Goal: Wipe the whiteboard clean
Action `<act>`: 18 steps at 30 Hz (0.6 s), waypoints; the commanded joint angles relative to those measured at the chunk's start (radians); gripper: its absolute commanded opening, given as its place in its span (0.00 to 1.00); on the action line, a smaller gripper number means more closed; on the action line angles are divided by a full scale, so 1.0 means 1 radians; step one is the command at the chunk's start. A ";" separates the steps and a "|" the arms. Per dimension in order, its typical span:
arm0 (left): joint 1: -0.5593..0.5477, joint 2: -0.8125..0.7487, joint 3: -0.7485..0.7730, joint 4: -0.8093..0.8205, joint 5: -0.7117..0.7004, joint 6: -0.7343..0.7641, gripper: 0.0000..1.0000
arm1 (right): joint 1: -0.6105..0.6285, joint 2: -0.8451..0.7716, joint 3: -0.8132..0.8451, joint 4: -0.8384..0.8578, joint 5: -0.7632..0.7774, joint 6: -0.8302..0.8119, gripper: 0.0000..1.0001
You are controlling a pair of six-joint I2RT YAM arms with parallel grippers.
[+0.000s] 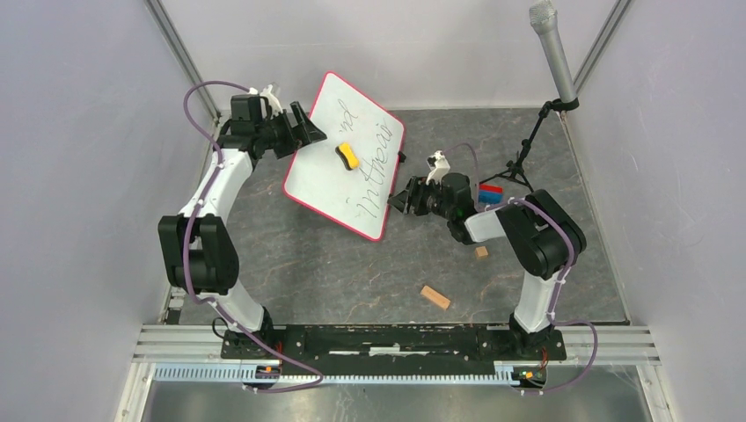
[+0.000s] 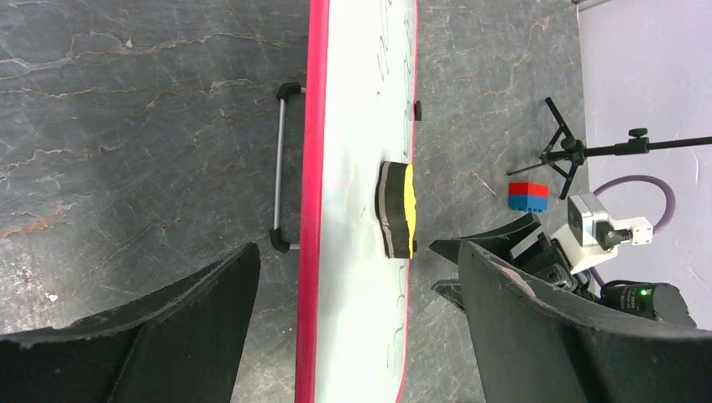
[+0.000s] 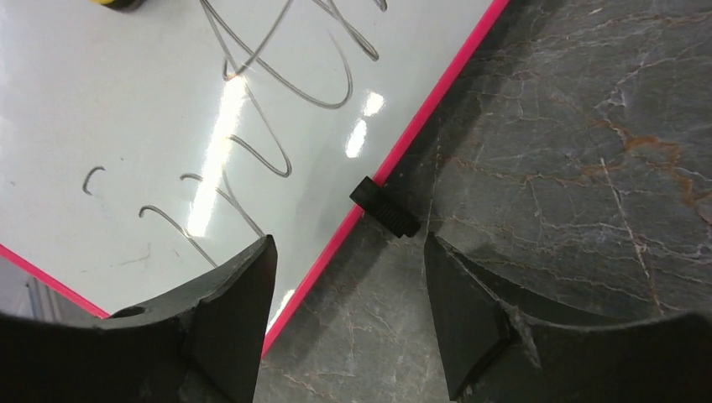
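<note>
2 grippers: both have their jaws apart and neither is clamped on anything.
Left gripper [image 2: 357, 252]: its black fingers [image 2: 168, 336] are spread wide; the red rim of the whiteboard [image 2: 357, 109] runs up between them with a gap on each side.
Right gripper [image 3: 348, 243]: parted over the table, just beside the board's rim and in line with 1 small black clip [image 3: 384, 206] on that rim.
Whiteboard: on the far left half of the table, turned askew, with the left gripper at its left edge and the right gripper at its near right edge.
Sponge [image 1: 347, 156]: yellow over black, sitting on the board above its middle.
Metal bar [image 2: 280, 168]: thin with black ends, just beside the red rim; I cannot tell how it joins the board.
Table [image 1: 352, 272]: dark grey, stone-patterned, with pale veins and a few rusty streaks.
Loose things: a red-and-blue block [image 1: 490, 192] near the right wrist; a small wooden block [image 1: 481, 252] and a longer wooden block [image 1: 435, 297] nearer the front.
Microphone [image 1: 552, 48]: grey, on a black tripod stand [image 1: 521, 167] in the far right corner.
Room: pale grey walls [image 1: 79, 132] on 3 sides, metal uprights [image 1: 180, 53] in the far corners, and an aluminium rail [image 1: 396, 343] under both arm bases.
Cables [image 1: 186, 105]: purple, looping along each arm.
Writing: black handwriting reads "in the air"; a shorter scrawl above it is too small to read.
</note>
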State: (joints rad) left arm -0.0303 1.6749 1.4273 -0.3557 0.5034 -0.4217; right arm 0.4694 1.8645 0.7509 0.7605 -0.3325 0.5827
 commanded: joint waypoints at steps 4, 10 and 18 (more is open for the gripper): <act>-0.005 -0.048 -0.013 0.034 0.031 -0.014 0.93 | -0.038 0.070 -0.013 0.223 -0.060 0.155 0.66; -0.005 -0.058 -0.016 0.034 0.029 -0.013 0.94 | -0.040 0.142 0.028 0.175 -0.057 0.244 0.65; -0.004 -0.083 -0.023 0.034 0.021 -0.006 1.00 | -0.037 0.194 0.053 0.159 -0.062 0.345 0.66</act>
State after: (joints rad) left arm -0.0303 1.6482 1.4117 -0.3561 0.5083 -0.4217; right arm 0.4297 2.0239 0.7803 0.9180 -0.3862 0.8566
